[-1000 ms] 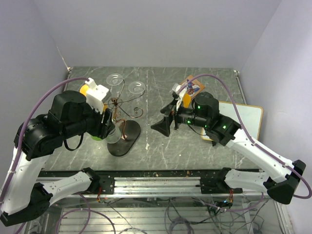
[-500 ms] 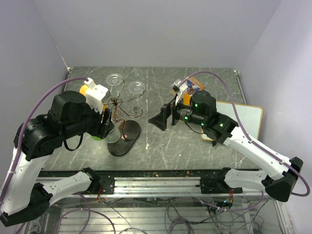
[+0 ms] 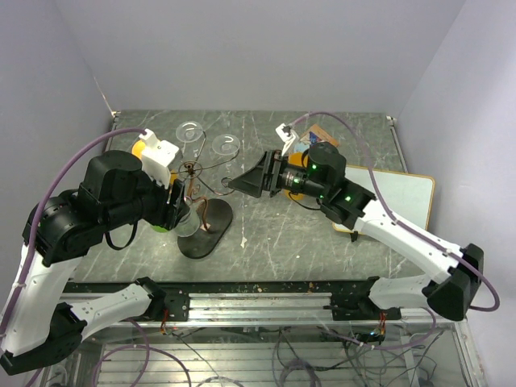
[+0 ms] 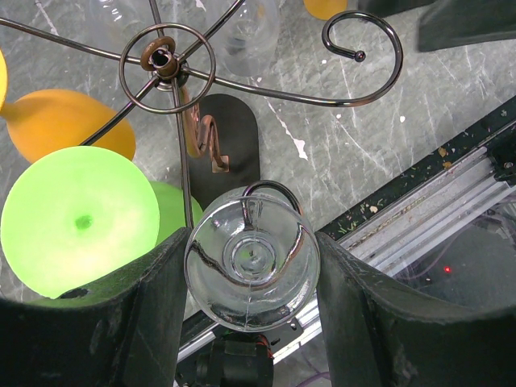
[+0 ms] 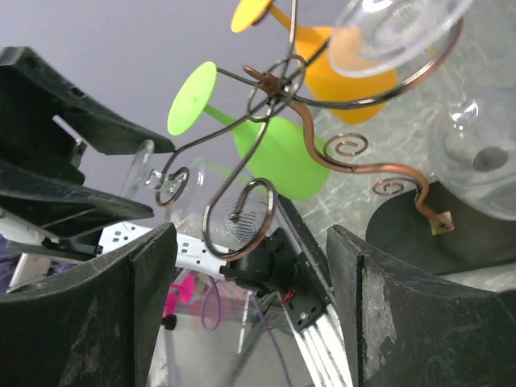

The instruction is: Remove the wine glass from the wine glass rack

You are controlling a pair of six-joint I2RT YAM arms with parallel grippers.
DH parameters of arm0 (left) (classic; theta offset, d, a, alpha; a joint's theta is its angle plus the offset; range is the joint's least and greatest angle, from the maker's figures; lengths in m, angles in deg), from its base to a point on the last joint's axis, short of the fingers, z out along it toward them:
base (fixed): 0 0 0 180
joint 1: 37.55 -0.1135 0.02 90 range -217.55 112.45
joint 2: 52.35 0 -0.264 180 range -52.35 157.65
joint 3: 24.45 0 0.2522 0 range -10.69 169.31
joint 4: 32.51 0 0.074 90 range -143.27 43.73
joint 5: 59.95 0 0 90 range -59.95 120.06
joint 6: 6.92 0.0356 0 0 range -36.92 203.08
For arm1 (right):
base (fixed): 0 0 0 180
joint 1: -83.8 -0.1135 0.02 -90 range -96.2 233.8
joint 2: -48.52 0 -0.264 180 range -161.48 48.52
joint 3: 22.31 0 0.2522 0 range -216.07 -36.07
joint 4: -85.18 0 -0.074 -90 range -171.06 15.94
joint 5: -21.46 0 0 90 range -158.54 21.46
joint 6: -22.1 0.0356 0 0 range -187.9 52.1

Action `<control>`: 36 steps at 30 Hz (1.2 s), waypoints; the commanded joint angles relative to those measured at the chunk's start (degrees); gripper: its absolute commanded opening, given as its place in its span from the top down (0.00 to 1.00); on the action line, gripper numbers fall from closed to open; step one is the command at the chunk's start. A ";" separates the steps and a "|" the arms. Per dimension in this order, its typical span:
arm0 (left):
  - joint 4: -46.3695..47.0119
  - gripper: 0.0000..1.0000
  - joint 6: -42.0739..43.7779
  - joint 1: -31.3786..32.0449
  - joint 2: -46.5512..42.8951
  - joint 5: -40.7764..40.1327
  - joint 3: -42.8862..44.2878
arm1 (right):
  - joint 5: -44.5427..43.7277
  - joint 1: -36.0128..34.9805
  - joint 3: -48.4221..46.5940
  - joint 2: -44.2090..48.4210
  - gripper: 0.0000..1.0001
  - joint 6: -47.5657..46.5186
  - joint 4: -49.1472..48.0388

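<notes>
The wine glass rack [image 3: 191, 169] is a copper-brown wire stand on a dark oval base [image 3: 211, 230]. Its hub also shows in the left wrist view [image 4: 167, 58] and the right wrist view [image 5: 274, 81]. A clear wine glass [image 4: 251, 242] hangs bowl-down from a near scroll arm. My left gripper [image 4: 251, 278] has one finger against each side of its foot, and in the top view [image 3: 182, 214] it sits at the rack's near left. My right gripper [image 3: 235, 184] is open and empty just right of the rack, with a scroll arm [image 5: 239, 211] showing between its fingers [image 5: 137, 306].
A green glass [image 4: 76, 222] and an orange glass [image 4: 68, 121] hang on the rack's left side. Two clear glasses [image 3: 190, 131] [image 3: 225, 146] hang at the back. A white board [image 3: 407, 193] lies at the table's right edge. The metal rail [image 3: 258, 305] runs along the near edge.
My right gripper has moved left across the table to the rack's right side. The left arm and the glass between its fingers have not moved.
</notes>
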 commanded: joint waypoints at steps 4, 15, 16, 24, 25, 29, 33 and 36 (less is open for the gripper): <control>2.22 0.93 -0.45 0.11 -1.19 0.76 0.57 | 3.00 -0.32 -0.27 -3.46 0.35 6.71 -5.90; 2.73 0.93 0.03 0.16 -0.96 1.49 0.40 | 4.66 -0.40 1.75 -5.48 0.70 9.43 -8.22; 2.55 0.93 0.17 0.16 -1.05 1.25 0.33 | 4.24 -0.37 2.10 -5.42 0.73 9.59 -7.84; 1.75 0.93 0.78 0.16 -1.61 0.64 0.18 | 0.11 -0.37 4.51 -2.85 0.98 11.11 -5.94; 1.58 0.93 0.99 0.16 -1.61 0.89 0.09 | -0.28 -0.27 4.55 -2.59 1.00 11.31 -5.48; 0.61 0.93 1.81 0.16 -2.07 0.55 -0.40 | -2.82 0.07 4.91 -1.11 1.00 12.51 -4.29; 0.95 0.93 3.04 0.11 -2.90 2.45 -0.14 | -3.89 1.22 4.84 -0.46 1.00 13.61 -3.18; 1.76 0.93 4.50 0.16 -3.39 4.75 -0.30 | -2.01 2.23 4.85 -1.22 1.00 14.70 -4.39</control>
